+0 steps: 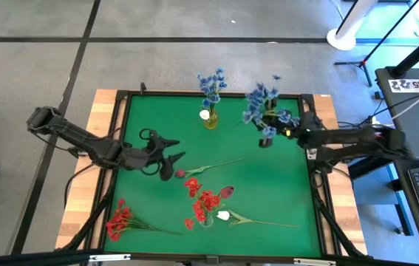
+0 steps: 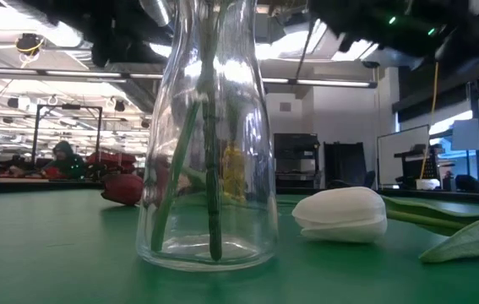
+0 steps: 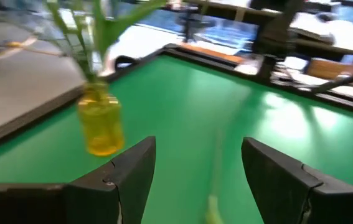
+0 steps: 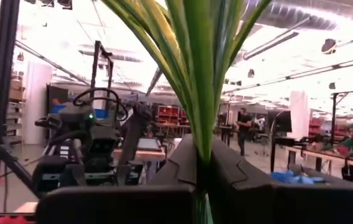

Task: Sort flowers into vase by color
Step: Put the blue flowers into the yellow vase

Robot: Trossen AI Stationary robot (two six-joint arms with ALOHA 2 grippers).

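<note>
— What sits ahead of the left gripper (image 3: 192, 180)?

— A small yellow glass vase (image 3: 100, 124), upright on the green worktop (image 3: 226, 106), close to the worktop's dark-framed edge. Thin green stalks and leaves (image 3: 83, 31) rise out of its neck; their tops run out of the frame.

— And the gripper itself?

— Its two dark fingers (image 3: 126, 180) are spread wide apart with nothing between them, only green surface. A faint, blurred green stalk (image 3: 213, 186) lies on the worktop in that gap; I can't make out more of it.

— Anything past the worktop?

— The black frame rail (image 3: 182, 53) along the far edge, a wooden strip beyond it, and grey floor (image 3: 20, 81) beside the vase's edge.
</note>
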